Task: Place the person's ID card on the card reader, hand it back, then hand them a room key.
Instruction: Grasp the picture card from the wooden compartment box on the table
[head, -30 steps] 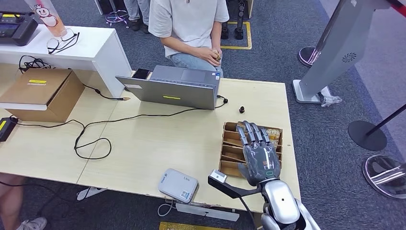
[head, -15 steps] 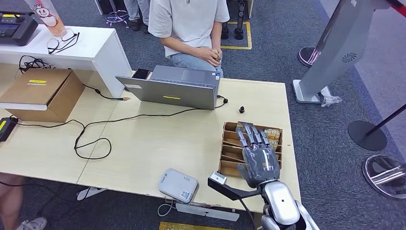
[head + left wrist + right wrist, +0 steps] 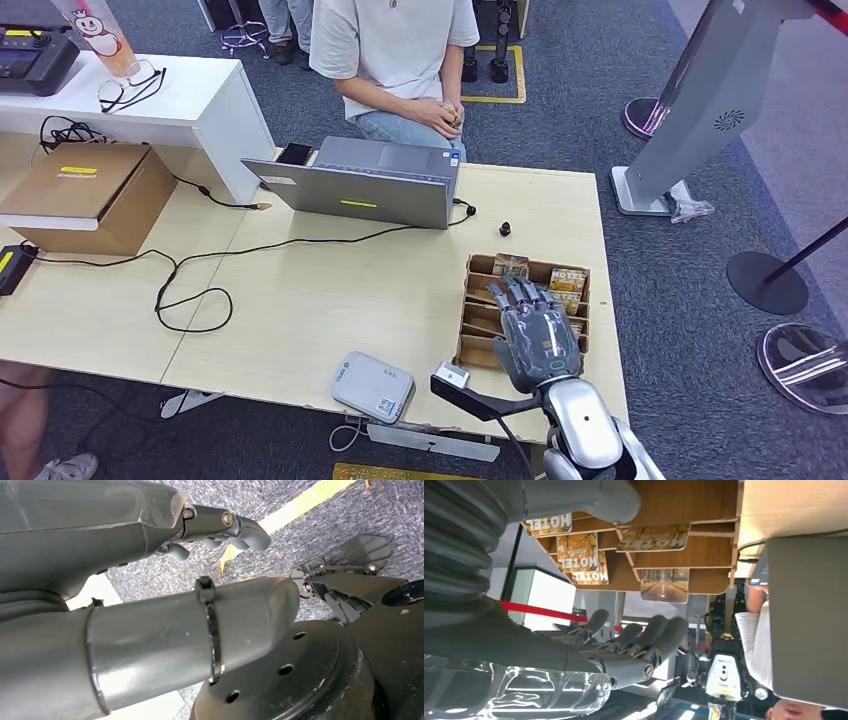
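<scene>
My right hand [image 3: 536,336] hovers over the near half of a wooden card rack [image 3: 478,268] at the table's right end, fingers spread and holding nothing. Several hotel key cards stand in the rack's slots, two of them at its far end [image 3: 567,279]. In the right wrist view the key cards [image 3: 653,538] lie just beyond my fingers [image 3: 644,639], which touch none of them. The grey card reader [image 3: 372,386] sits at the table's near edge, left of the rack. A seated person [image 3: 395,50] behind the laptop holds something small in both hands. My left hand [image 3: 150,580] hangs over the floor, holding nothing.
A grey laptop [image 3: 360,185] stands open at the far side of the table, with black cables [image 3: 190,290] looping across the left part. A cardboard box [image 3: 90,190] and a white counter [image 3: 150,95] are at the far left. A stanchion base [image 3: 766,282] stands on the carpet to the right.
My right hand has sunk slightly over the rack, uncovering the far cards. The person has not moved.
</scene>
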Robot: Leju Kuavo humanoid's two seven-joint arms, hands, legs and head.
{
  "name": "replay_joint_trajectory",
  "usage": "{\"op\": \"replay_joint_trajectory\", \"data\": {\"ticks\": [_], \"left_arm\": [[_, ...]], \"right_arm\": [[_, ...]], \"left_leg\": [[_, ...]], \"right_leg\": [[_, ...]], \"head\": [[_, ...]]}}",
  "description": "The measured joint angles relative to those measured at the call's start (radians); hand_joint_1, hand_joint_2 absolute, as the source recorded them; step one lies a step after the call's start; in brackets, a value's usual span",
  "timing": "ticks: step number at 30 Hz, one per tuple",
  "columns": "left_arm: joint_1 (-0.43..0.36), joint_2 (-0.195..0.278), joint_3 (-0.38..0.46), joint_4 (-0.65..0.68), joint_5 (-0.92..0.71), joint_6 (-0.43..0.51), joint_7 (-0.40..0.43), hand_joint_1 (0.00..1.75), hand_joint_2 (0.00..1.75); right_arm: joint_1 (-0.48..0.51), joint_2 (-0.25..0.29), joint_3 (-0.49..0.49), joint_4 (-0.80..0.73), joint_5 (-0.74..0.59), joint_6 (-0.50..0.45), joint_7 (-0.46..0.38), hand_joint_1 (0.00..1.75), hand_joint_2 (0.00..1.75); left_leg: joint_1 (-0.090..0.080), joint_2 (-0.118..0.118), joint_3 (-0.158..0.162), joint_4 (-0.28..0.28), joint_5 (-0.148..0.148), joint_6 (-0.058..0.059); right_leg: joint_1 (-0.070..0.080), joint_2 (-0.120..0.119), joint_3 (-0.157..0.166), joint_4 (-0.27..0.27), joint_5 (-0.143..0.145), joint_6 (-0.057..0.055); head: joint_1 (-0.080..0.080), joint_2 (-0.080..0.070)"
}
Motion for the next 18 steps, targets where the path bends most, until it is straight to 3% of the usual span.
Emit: {"op": "replay_joint_trajectory", "data": {"ticks": [2, 4, 13, 18], "left_arm": [[0.0, 0.0, 0.0, 0.0, -0.001, 0.0, 0.0, 0.0, 0.0], [0.0, 0.0, 0.0, 0.0, -0.002, 0.0, 0.0, 0.0, 0.0], [-0.001, 0.0, 0.0, 0.0, -0.003, 0.001, -0.003, 0.0, 0.0], [-0.001, 0.0, 0.0, 0.0, -0.003, 0.0, -0.003, 0.0, 0.0]], "right_arm": [[-0.006, 0.0, 0.004, 0.007, -0.002, 0.002, -0.002, 0.51, 1.75], [-0.013, 0.0, 0.008, 0.015, -0.004, 0.004, -0.003, 0.58, 1.75], [-0.037, 0.0, 0.027, 0.055, -0.016, 0.011, -0.004, 1.03, 1.75], [-0.049, 0.0, 0.03, 0.08, -0.019, 0.014, -0.004, 1.04, 1.75]], "left_leg": [[0.0, 0.0, 0.0, 0.0, 0.0, 0.0], [0.0, 0.0, 0.0, 0.0, 0.0, 0.0], [0.0, 0.0, 0.0, 0.0, 0.0, 0.0], [0.0, 0.0, 0.0, 0.0, 0.0, 0.0]], "right_leg": [[0.0, 0.0, 0.0, 0.0, 0.0, 0.0], [0.0, 0.0, 0.0, 0.0, 0.0, 0.0], [0.0, 0.0, 0.0, 0.0, 0.0, 0.0], [0.0, 0.0, 0.0, 0.0, 0.0, 0.0]], "head": [[0.0, 0.0], [0.0, 0.0], [0.0, 0.0], [0.0, 0.0]]}}
